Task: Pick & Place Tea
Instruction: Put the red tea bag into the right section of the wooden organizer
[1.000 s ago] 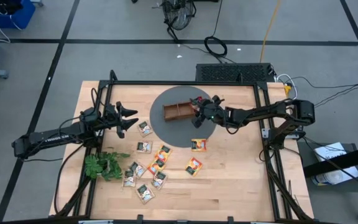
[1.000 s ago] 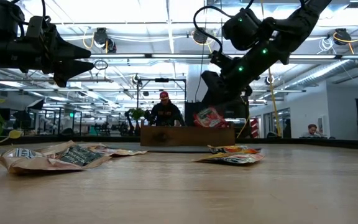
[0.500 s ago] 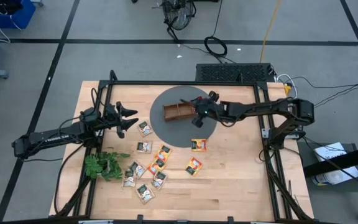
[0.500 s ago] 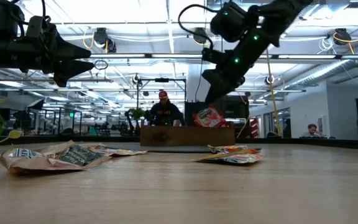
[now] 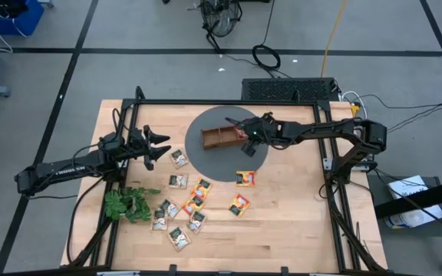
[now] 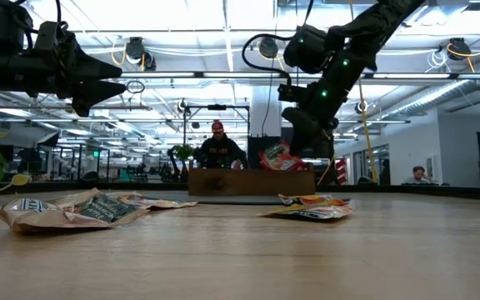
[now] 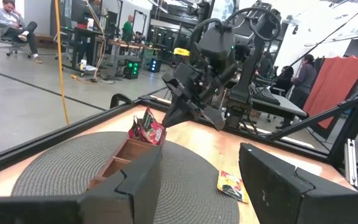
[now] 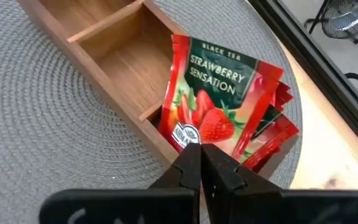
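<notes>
The right gripper [image 5: 249,136] has sunk a little since 1 second ago: then it hung over the tray's right end, jaws apart by the red sachets; now it hangs just above that end with its jaws pressed together on nothing. The right wrist view shows its fingers [image 8: 199,169] meeting directly over the red sachets [image 8: 225,112], which stand upright in the tray's end compartment [image 8: 160,118], the front one printed with strawberries. The other 2 compartments look bare. The left gripper [image 5: 162,147] has not moved; it hovers over the table's left part, jaws spread and holding nothing.

The table [image 5: 282,222] is pale wood inside a black frame. A round grey woven mat [image 5: 206,123] lies at its far middle with the tray on it. Loose sachets [image 5: 186,207] lie scattered on the near middle, green-printed, orange and red mixed; 2 more [image 5: 242,192] lie nearer the right. A leafy sprig [image 5: 127,204] rests by the left edge.

Beyond the table is a large workshop with a grey floor, bright ceiling lights, cables and desks. A person in a red cap [image 6: 217,146] sits behind the tray in the low view, and another person [image 7: 10,17] sits in a chair far off.
</notes>
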Tool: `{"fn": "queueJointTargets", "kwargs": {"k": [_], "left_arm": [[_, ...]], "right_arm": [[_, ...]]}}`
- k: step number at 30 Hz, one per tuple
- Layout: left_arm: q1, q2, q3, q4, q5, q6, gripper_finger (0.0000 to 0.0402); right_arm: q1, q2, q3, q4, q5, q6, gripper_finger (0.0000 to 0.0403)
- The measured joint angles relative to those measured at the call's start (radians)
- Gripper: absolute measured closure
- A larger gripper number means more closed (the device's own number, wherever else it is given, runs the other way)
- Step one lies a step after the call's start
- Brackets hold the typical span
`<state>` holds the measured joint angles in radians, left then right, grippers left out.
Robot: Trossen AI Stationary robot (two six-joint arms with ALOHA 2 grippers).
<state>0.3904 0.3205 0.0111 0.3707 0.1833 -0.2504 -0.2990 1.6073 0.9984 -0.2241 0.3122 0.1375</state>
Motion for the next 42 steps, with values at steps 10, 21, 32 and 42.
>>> {"fn": "queueJointTargets", "kwargs": {"k": [10, 21, 32, 42], "left_arm": [[0.0, 0.0, 0.0, 0.0, 0.0, 0.0, 0.0188], [0.0, 0.0, 0.0, 0.0, 0.0, 0.0, 0.0188], [0.0, 0.0, 0.0, 0.0, 0.0, 0.0, 0.0188], [0.0, 0.0, 0.0, 0.0, 0.0, 0.0, 0.0188]], "right_arm": [[-0.038, 0.0, -0.065, 0.076, -0.007, 0.012, 0.0403], [-0.02, 0.0, -0.085, 0.069, -0.052, 0.034, 0.0403], [0.002, 0.0, -0.074, 0.14, 0.049, 0.003, 0.0403], [-0.044, 0.064, -0.071, 0.145, -0.047, 0.018, 0.0403]]}}
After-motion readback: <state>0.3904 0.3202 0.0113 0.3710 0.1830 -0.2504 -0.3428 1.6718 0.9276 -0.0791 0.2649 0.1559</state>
